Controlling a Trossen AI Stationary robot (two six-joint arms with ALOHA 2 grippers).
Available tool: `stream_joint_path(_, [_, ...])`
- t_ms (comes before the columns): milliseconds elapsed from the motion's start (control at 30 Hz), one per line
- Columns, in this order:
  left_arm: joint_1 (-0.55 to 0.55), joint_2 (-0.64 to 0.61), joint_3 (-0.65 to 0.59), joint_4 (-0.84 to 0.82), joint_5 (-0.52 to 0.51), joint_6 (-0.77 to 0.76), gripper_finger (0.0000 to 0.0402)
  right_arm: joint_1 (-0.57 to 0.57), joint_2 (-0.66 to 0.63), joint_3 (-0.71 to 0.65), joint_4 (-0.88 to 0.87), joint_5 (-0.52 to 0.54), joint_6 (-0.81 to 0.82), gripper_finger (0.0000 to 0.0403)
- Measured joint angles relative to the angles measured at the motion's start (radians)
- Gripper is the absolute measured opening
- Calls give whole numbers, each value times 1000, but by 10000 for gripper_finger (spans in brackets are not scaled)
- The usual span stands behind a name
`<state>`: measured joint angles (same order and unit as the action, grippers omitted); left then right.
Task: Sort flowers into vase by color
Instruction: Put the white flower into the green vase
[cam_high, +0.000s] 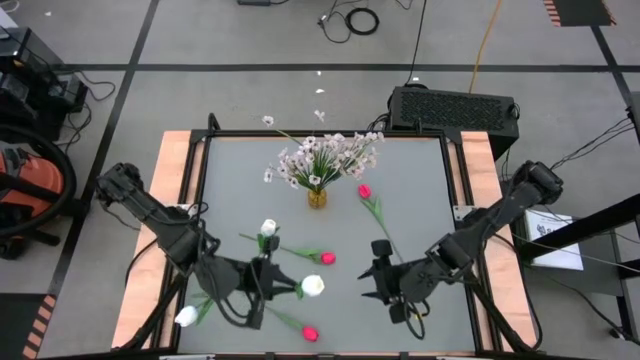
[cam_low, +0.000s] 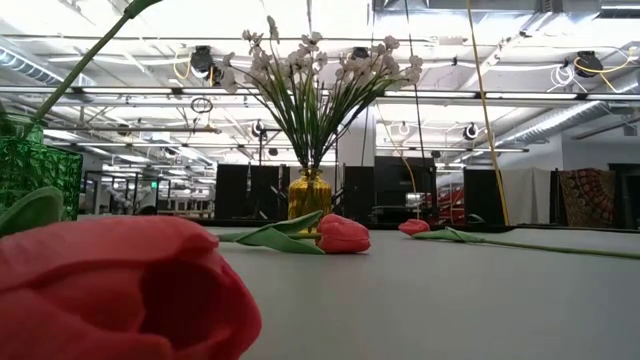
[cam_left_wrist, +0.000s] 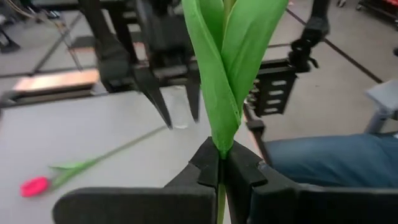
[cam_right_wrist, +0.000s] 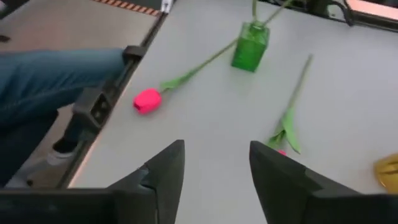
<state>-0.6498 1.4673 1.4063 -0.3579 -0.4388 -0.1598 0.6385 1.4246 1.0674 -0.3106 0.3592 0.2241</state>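
The grey bench (cam_high: 420, 200) carries everything, with 2 dark arms reaching over it from its left and right edges. A person's leg in blue jeans (cam_right_wrist: 50, 81) shows just past the near edge.

The left gripper (cam_left_wrist: 221, 163) hangs over the near left part of the bench, its pincer clamped tight on a leafy stem (cam_left_wrist: 217, 74) that rises upright between the fingers. From above, a white tulip head (cam_high: 313, 286) lies just beside that gripper. It belongs to the clamped stem.

The right gripper (cam_right_wrist: 214, 149) hovers over the near right part of the bench, its pincer standing moderately wide with nothing between the fingers.

A spray of pale blossoms (cam_high: 325, 155) stands upright in an amber vase (cam_high: 317, 197) near the middle of the far edge. A green vase (cam_right_wrist: 250, 46) stands on the left half and holds thin stems.

3 pink tulips lie flat on the bench:
- 1 just right of the amber vase (cam_high: 364, 190), its stem running toward the right gripper
- 1 near the centre (cam_high: 327, 258)
- 1 at the near edge (cam_high: 309, 333)

Another white tulip (cam_high: 268, 228) sits left of centre. A 3rd white tulip (cam_high: 186, 316) is by the near left corner.
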Motion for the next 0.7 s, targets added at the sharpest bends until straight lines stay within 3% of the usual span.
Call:
stream_joint_path(300, [24, -122, -14, -104, -34, 63, 9, -54, -2, -27, 48, -29, 26, 142])
stream_joint_path(700, [12, -186, -191, -118, -72, -43, 9, -57, -2, -27, 71, -51, -4, 136])
